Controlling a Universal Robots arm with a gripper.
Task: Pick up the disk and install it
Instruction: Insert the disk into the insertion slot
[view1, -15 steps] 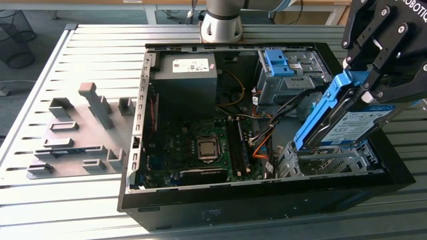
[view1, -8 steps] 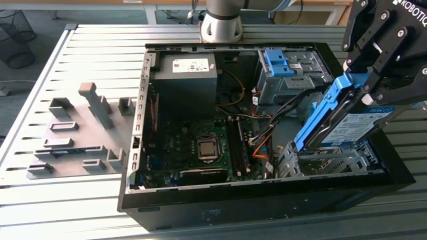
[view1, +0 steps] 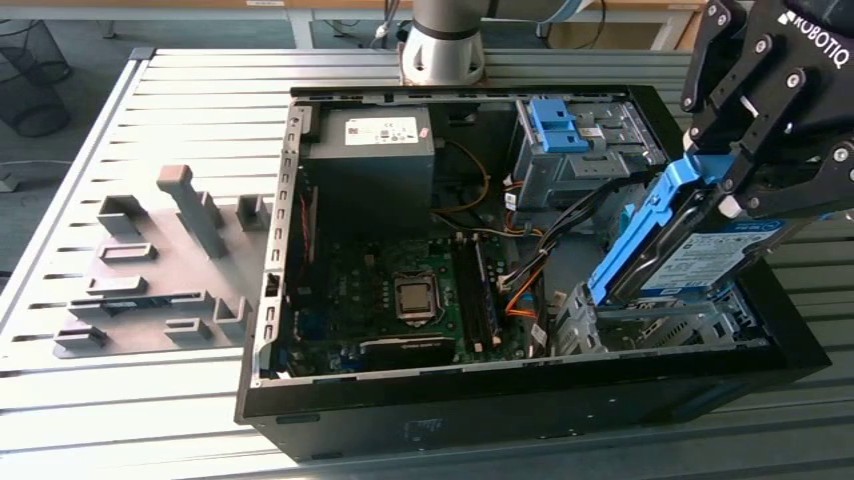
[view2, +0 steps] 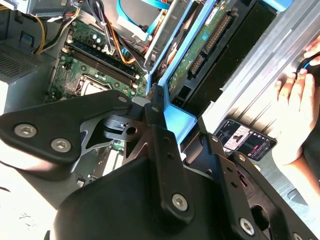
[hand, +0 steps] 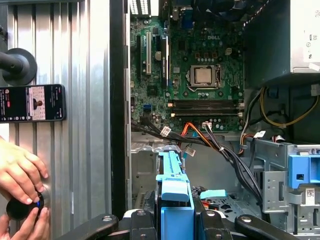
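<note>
The disk (view1: 705, 256), a silver drive with a white-and-blue label and blue side rails, hangs tilted on edge over the metal drive cage (view1: 654, 322) at the exterior view's right end of the open computer case. My gripper (view1: 718, 185) is shut on the blue handle at its upper end. The second wrist view shows the green circuit-board underside of the disk (view2: 200, 50) beyond my gripper (view2: 157, 112). In the first wrist view the blue handle (hand: 172, 192) sits between the fingers of my gripper (hand: 174, 222), pointing down into the cage.
The black case (view1: 534, 410) lies open, with a motherboard (view1: 400, 290), a grey power supply (view1: 374, 150) and cables (view1: 534, 270). A second cage with a blue bracket (view1: 561, 125) stands behind. Grey fixtures (view1: 160, 260) sit on the table. A phone (hand: 32, 102) and a person's hand (hand: 20, 175) lie beside the case.
</note>
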